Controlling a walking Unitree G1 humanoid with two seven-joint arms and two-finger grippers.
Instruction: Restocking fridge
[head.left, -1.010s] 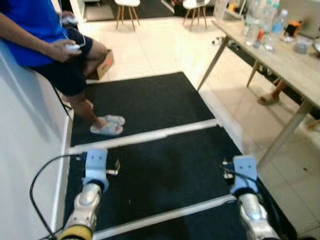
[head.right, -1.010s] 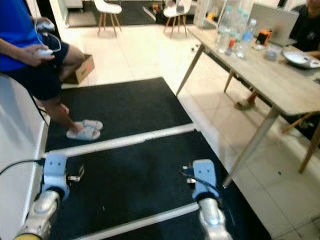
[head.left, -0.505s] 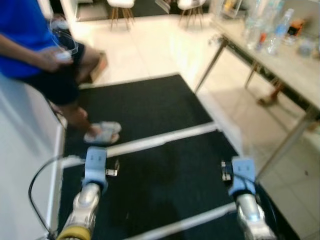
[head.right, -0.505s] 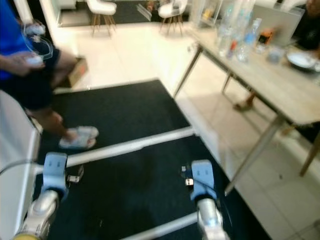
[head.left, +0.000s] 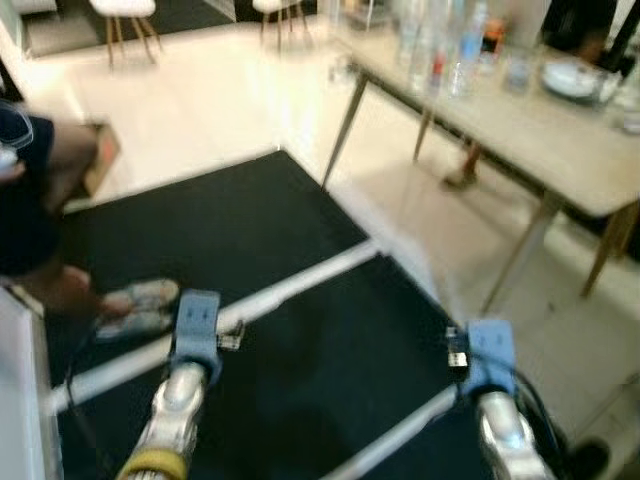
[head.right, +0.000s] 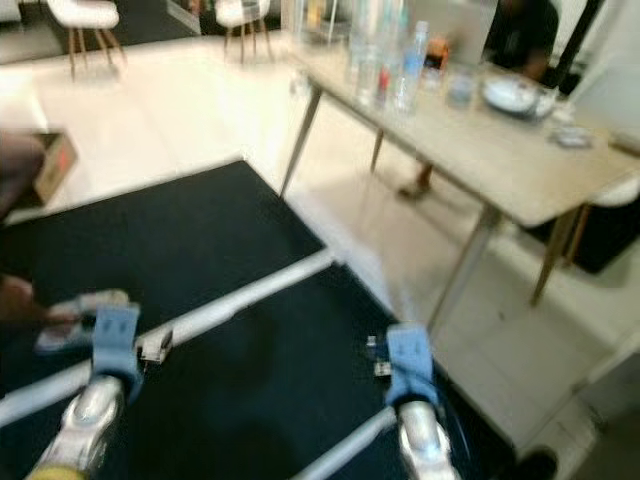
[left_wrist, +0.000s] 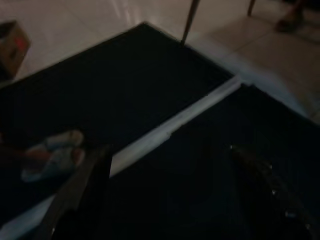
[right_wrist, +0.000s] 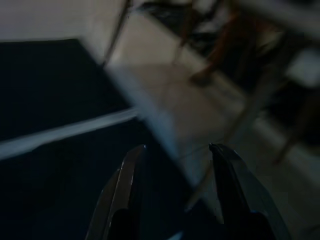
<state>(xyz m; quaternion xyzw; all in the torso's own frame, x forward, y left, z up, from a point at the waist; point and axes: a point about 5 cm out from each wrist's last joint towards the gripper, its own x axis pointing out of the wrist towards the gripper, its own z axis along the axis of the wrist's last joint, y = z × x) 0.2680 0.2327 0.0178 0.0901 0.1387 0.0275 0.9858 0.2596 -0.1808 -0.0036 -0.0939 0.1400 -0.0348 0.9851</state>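
1. The person beside the black mat is cut off at the frame's edge; just a leg and sandals show.
2. Bottles on the wooden table are too blurred to identify.
3. A seated person behind the table is mostly cropped.

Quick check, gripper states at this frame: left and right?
Left gripper: open, holding nothing, above the black mat.
Right gripper: open, holding nothing, near the mat's edge.
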